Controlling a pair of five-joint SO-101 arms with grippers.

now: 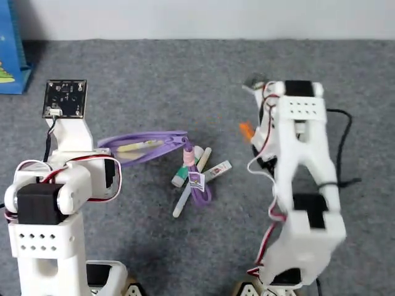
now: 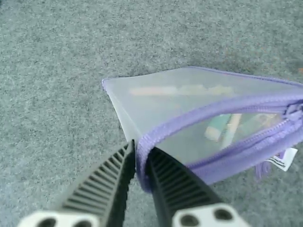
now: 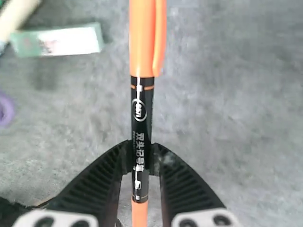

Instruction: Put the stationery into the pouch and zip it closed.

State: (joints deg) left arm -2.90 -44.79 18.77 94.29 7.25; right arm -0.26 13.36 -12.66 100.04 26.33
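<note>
Pinching the near-left corner of the pouch (image 2: 189, 106), the left gripper (image 2: 140, 152) has its ribbed jaws drawn narrow, with only the purple zip trim between them. The pouch is translucent with purple edging and is held above the grey carpet (image 1: 154, 74) left of centre. Its long side runs rightward from the left arm toward the middle of the table. A pale stick (image 2: 182, 90) shows through its upper wall. I cannot tell whether the green and cream shapes seen through its lower part are inside or behind it.

The right gripper (image 3: 141, 150) is clamped on a marker (image 3: 140, 109) with a black barrel and an orange cap, gripping the barrel near its rear end so that the capped end points away from the claw. From the high view the orange tip (image 1: 245, 130) pokes out to the left of the right arm, on the right side of the table. I cannot tell whether the marker touches the carpet.

Between the two arms, just right of the pouch's zip end, lies the loose stationery (image 1: 194, 172): a few pens and a small labelled block crossing one another, with a purple strap (image 1: 200, 188) and its tag among them. A blue box (image 1: 12, 55) sits at the far left edge.
</note>
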